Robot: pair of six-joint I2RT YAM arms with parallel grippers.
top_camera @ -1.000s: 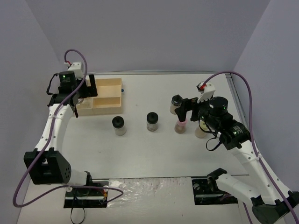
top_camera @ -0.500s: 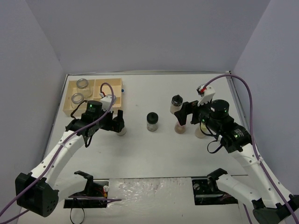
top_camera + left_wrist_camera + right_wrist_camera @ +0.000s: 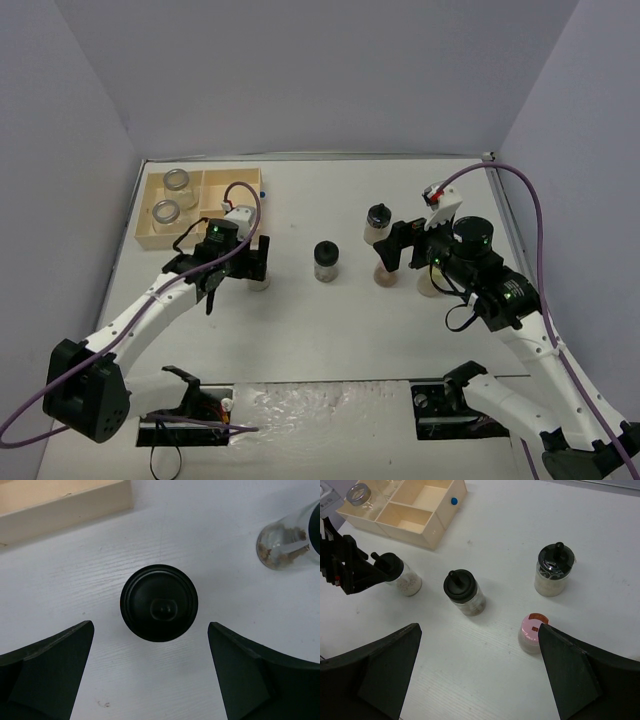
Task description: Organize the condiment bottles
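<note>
Condiment bottles [image 3: 165, 212] (two, clear-topped) in wooden tray [image 3: 243, 181], others on table [image 3: 320, 330]

A white table [image 3: 330, 330] with a faint painted wood grain fills the scene, enclosed at the back and both sides by plain pale lavender-grey walls [image 3: 320, 80]. In the far left corner of the table sits a light wooden tray [image 3: 240, 185], shallow and split by thin dividers into several compartments. A small blue knob [image 3: 263, 193] sticks out from the tray's side wall facing the table's middle. A crinkled, shiny strip [image 3: 320, 405] lies along the near edge.
</note>
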